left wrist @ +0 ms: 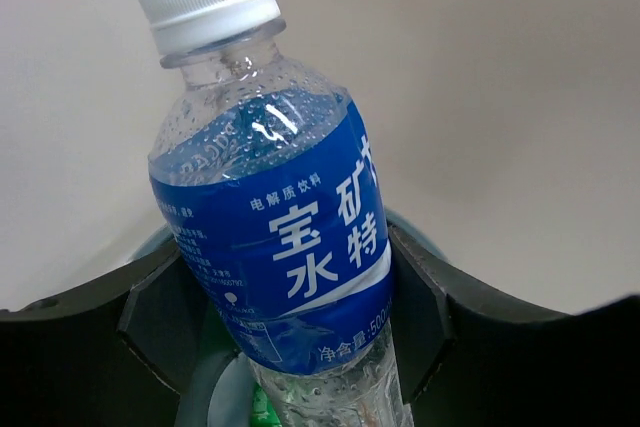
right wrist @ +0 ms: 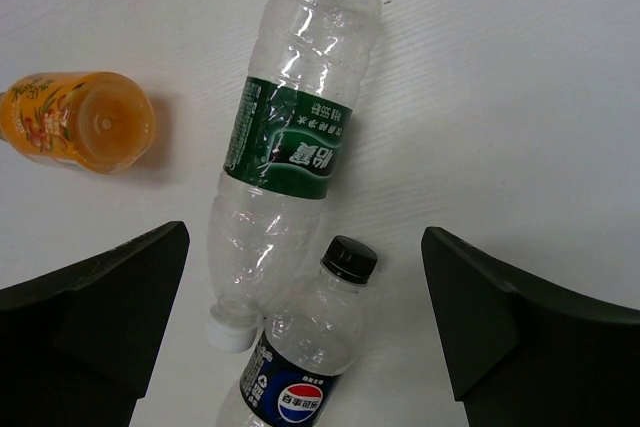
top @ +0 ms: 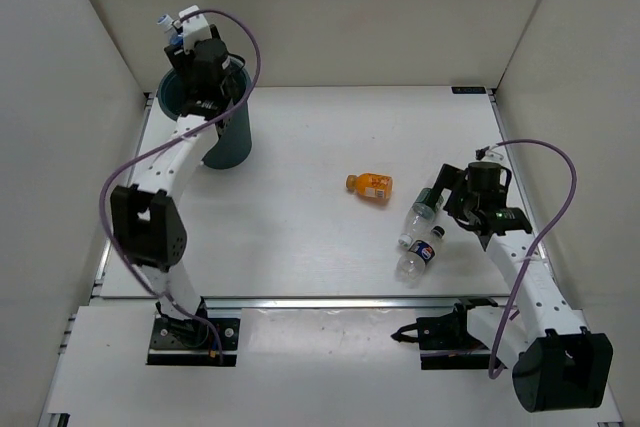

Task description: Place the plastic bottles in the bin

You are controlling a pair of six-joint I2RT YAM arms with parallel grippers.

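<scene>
Left wrist view: the blue-label bottle is seen with its long axis nearly upright, white cap tilted toward the upper left of the frame. It is clamped between the fingers of the left gripper over the bin, which stands at the upper left of the top view. On the white table, enclosed by pale walls, three bottles are laid flat at centre right: the orange bottle, the green-label bottle (white cap toward the lower left of the right wrist view) and the dark-cap bottle, its cap pointed up and right. The right gripper is held wide open above them, with nothing gripped.
</scene>
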